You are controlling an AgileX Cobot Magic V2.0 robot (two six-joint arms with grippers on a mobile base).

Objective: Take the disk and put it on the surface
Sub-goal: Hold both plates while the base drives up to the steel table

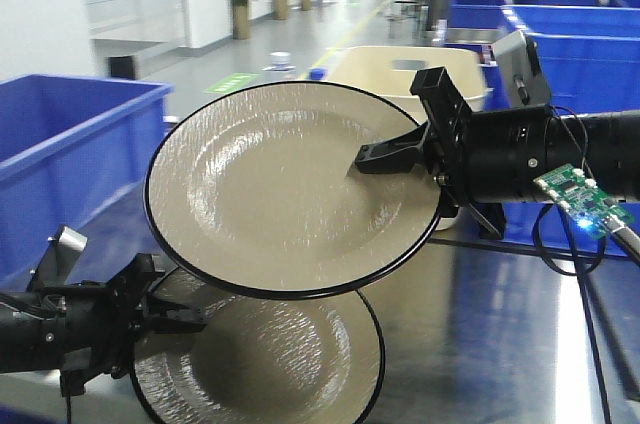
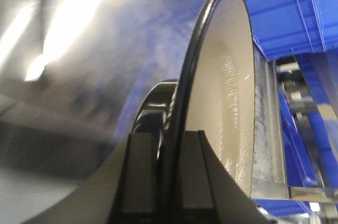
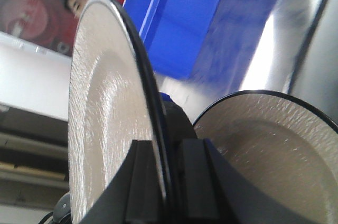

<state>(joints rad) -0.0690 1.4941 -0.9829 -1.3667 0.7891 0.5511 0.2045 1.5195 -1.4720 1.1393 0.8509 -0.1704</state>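
Holding one disk in each tool

Tilted above the tabletop, the raised disk is clamped at its rim by the right tool; the left tool clamps the lower disk, held well above the tabletop, contact unclear.

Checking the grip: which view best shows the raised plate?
The exterior front view: the raised plate shows nearly whole, rim pinched by the right gripper. The right wrist view shows it edge-on; the left wrist view shows only the lower plate.
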